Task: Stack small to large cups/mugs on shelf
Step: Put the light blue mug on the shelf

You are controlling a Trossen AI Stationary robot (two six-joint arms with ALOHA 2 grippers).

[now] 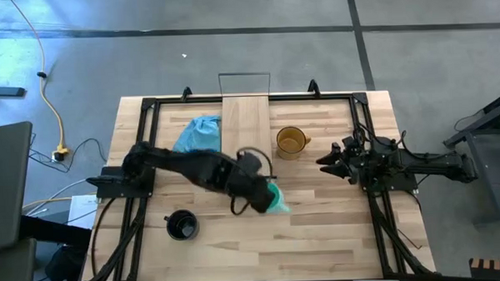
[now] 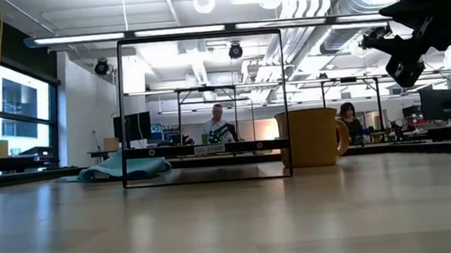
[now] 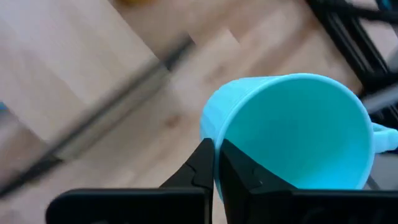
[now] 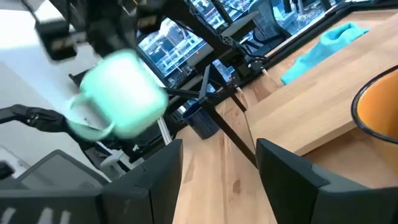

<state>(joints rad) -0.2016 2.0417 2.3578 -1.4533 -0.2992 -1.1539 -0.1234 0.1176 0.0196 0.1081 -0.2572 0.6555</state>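
Table [image 1: 336, 229] carries it all; shelf [image 1: 246, 120] runs far-centre, bare; amber mug [image 1: 290, 142] stands on the table just right of the shelf; black mug [image 1: 181, 225] sits near-left; teal mug [image 1: 276, 198] is in the air mid-table. Step in hand, I judge: carrying the teal mug; next move calls for swinging far toward the shelf and setting it down upright. Left gripper [image 3: 216, 163] is clamped on the teal rim; right gripper [image 4: 217, 158] waits at right, fingers spread, holding nothing.
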